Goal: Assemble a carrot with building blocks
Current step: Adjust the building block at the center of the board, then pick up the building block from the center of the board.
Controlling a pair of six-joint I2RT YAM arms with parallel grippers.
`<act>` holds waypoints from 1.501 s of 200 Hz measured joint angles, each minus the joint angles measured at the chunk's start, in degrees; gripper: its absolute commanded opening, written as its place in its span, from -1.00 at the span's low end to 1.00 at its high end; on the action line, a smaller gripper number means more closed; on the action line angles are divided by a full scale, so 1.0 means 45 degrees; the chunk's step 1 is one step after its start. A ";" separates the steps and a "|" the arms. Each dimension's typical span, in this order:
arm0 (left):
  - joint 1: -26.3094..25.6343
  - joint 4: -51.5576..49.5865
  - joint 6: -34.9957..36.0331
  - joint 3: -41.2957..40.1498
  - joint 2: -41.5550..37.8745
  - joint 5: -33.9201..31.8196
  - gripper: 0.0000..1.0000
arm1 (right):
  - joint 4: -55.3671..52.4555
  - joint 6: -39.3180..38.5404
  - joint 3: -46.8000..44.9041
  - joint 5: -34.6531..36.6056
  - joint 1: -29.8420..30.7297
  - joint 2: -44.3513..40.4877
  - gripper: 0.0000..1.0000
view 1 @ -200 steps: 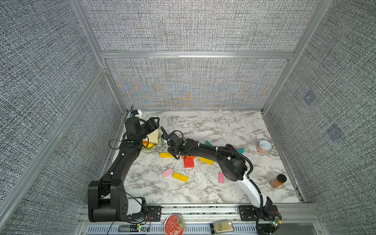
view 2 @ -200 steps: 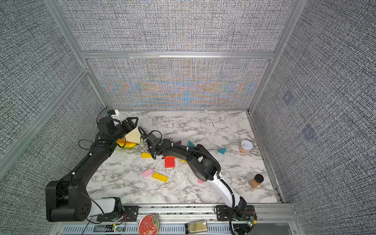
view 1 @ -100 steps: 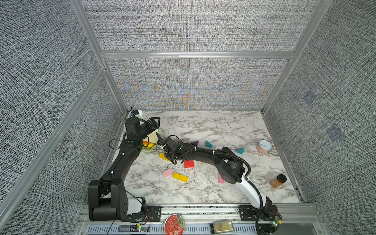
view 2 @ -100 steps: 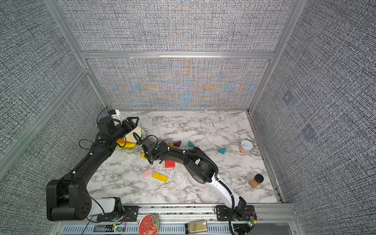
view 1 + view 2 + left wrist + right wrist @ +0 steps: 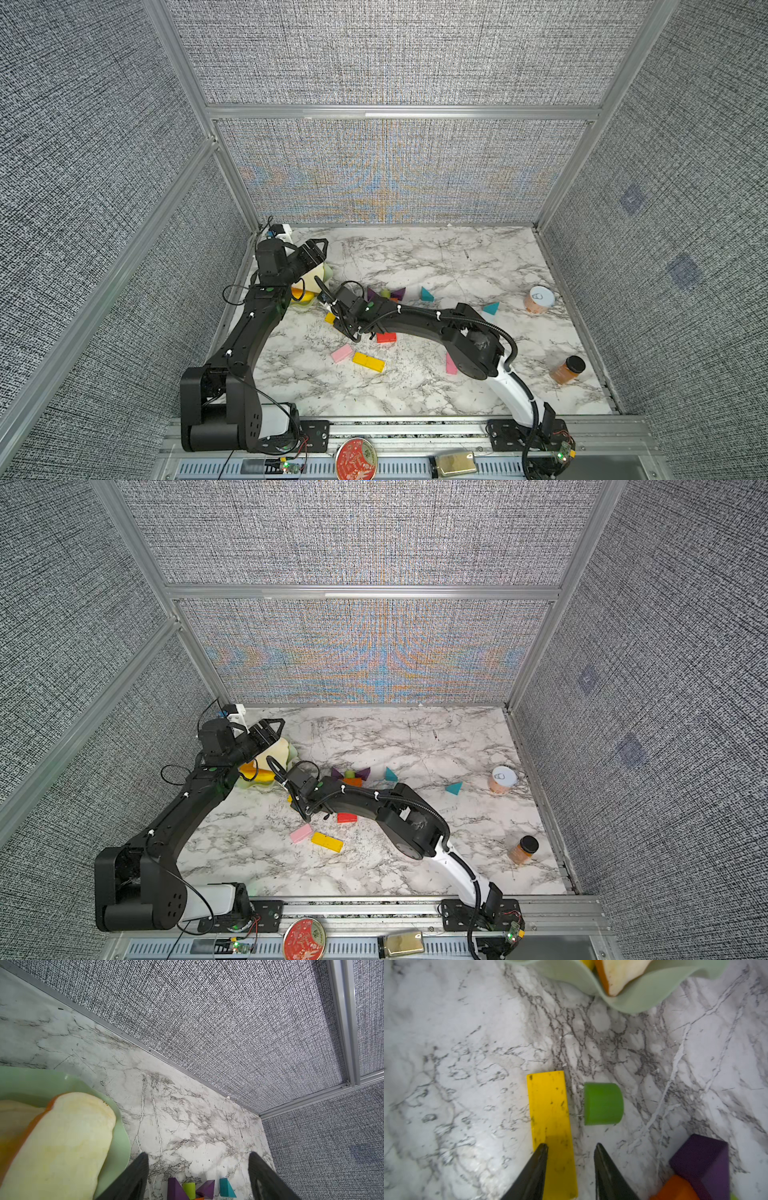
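Observation:
My right gripper (image 5: pixel 571 1146) hangs open just above a yellow bar (image 5: pixel 550 1118) lying flat on the marble, one fingertip (image 5: pixel 543 1149) over the bar. A green stub (image 5: pixel 603 1103) lies beside the bar. A purple triangle (image 5: pixel 702 1157) and an orange block (image 5: pixel 675 1188) sit close to the other finger. In a top view two purple triangles (image 5: pixel 372 294) flank a green stub (image 5: pixel 385 293), with teal triangles (image 5: pixel 426 294), a red block (image 5: pixel 386 337), a pink block (image 5: pixel 341 353) and a second yellow bar (image 5: pixel 368 361) scattered around. My left gripper (image 5: pixel 198 1154) is open and empty, raised at the plate's edge.
A pale green plate (image 5: pixel 116 1147) with a cream bread slice (image 5: pixel 62 1136) sits at the back left, close ahead of the right gripper. A white-lidded cup (image 5: pixel 539 299) and an amber jar (image 5: pixel 567 370) stand by the right wall. Grey walls enclose the table.
The right gripper has shifted slightly toward the front left over the yellow bar, and its jaws have parted a little. The purple triangles and green stub now show behind the arm. The left arm has not moved.

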 measured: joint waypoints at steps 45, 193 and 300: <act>0.0000 0.0126 -0.0005 0.0000 -0.0097 0.0044 0.53 | -0.0180 0.0136 -0.0151 -0.0364 0.0253 -0.0398 -0.17; 0.0044 0.0296 -0.0005 -0.0049 -0.0087 -0.0010 0.53 | -0.0228 -0.0010 0.1617 -0.1132 -0.1035 0.0748 0.15; 0.0039 0.0359 -0.0005 -0.0049 0.0049 0.0253 0.53 | -0.0461 0.0117 0.2540 -0.1909 -0.1525 0.1885 -0.17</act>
